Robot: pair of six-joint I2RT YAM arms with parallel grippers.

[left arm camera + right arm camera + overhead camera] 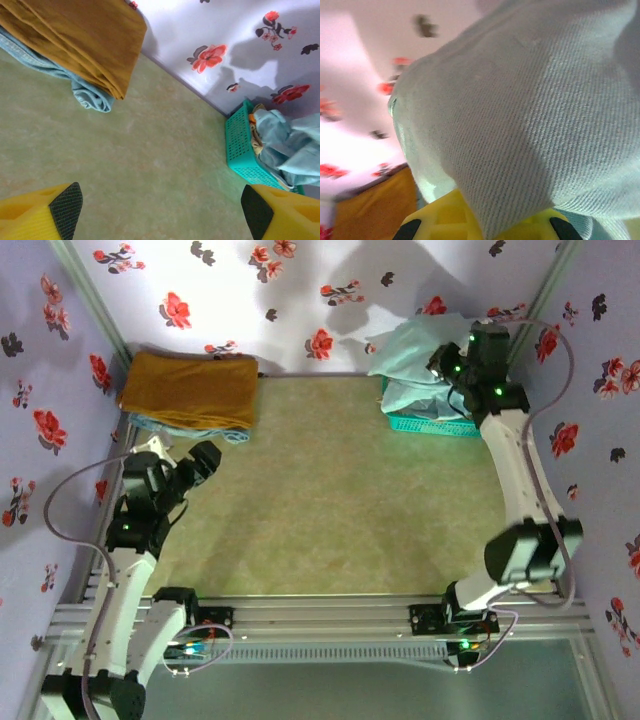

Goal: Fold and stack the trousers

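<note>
Flowered walls (300,300) boxed in the olive-green table (330,500), and all the action sat at the far right corner. In the teal basket (430,423) lay the trousers (410,350), heaped in pale blue-grey folds. The right gripper (482,229) was raised well above the basket, jaws pinched together on trouser cloth that bulged up over its yellow fingers (410,229). Over on the left, the left gripper (161,212) hovered above bare table, jaws wide apart and holding nothing. Near it, the mustard cloth (190,388) lay folded on a blue denim garment (90,95).
</note>
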